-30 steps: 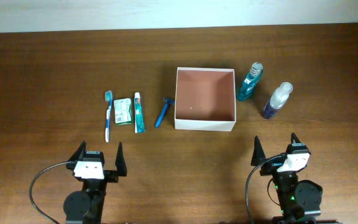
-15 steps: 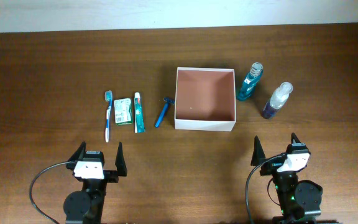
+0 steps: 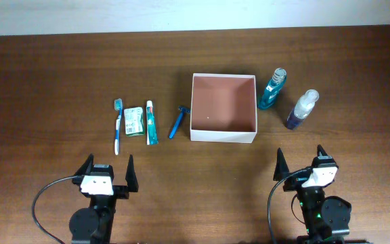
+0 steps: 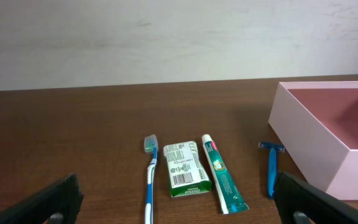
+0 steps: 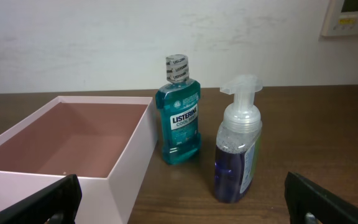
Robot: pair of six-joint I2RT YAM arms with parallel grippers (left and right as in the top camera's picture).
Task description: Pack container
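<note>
Dark wooden worktop [image 3: 46, 68] carries the container [image 3: 223, 136] ahead of and between both pairs of jaws, spread apart; clipping the tall mouthwash bottle [image 5: 179, 118] before the right jaws could topple it.

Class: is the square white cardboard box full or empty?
Empty: the white cardboard box shows only bare reddish-brown floor from overhead.

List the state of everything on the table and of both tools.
container, open-topped, empty
toothbrush, lying flat
green packet, lying flat
toothpaste tube, lying flat, capped
razor, lying flat
mouthwash bottle, upright, capped
pump bottle, upright
left tool, open, holding nothing
right tool, open, holding nothing
</note>
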